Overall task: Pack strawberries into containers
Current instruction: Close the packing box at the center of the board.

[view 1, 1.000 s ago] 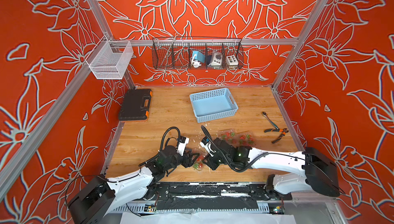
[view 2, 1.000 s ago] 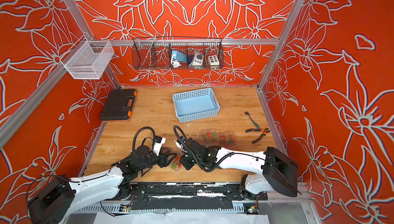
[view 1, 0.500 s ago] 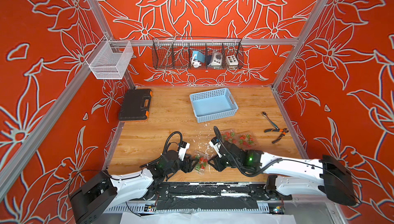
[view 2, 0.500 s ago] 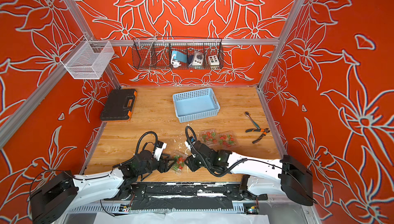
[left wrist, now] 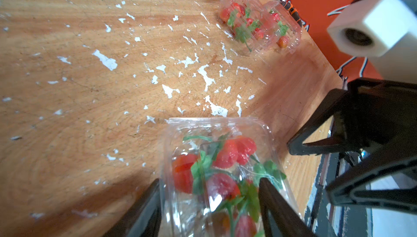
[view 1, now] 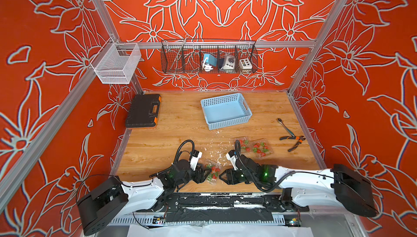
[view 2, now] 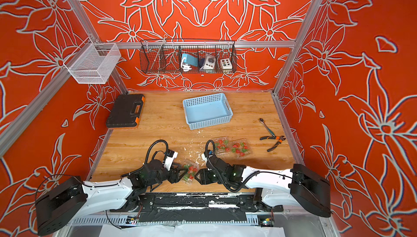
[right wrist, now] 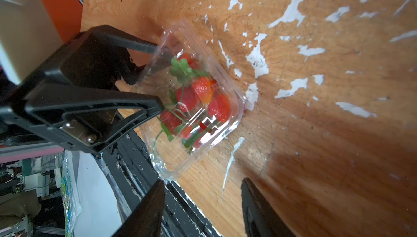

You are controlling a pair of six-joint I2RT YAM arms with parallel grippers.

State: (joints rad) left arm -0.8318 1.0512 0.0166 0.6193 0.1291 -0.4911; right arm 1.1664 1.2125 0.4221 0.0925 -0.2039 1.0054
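Note:
A clear clamshell container (view 1: 212,171) (view 2: 190,171) (left wrist: 216,132) (right wrist: 228,89) with several red strawberries (left wrist: 225,154) (right wrist: 203,87) inside lies near the table's front edge. My left gripper (view 1: 204,175) (view 2: 180,175) (left wrist: 208,184) is shut on its left end, one finger on each side. My right gripper (view 1: 222,176) (view 2: 197,176) (right wrist: 202,182) stands open just right of it, nothing between its fingers, one fingertip close to the container's corner. Two more containers (view 1: 244,144) (view 1: 261,149) (left wrist: 243,19) holding strawberries sit side by side farther back on the right.
A light-blue basket (view 1: 225,111) stands at the back middle and a black tool case (view 1: 143,111) at the back left. Pliers (view 1: 293,141) and a wrench (view 1: 285,126) lie at the right. The black front rail (view 1: 225,198) runs nearer the front than both grippers.
My right gripper has opened and drawn back to the right of the container. My left gripper stays shut on the container, which has shifted right and toward the front edge.

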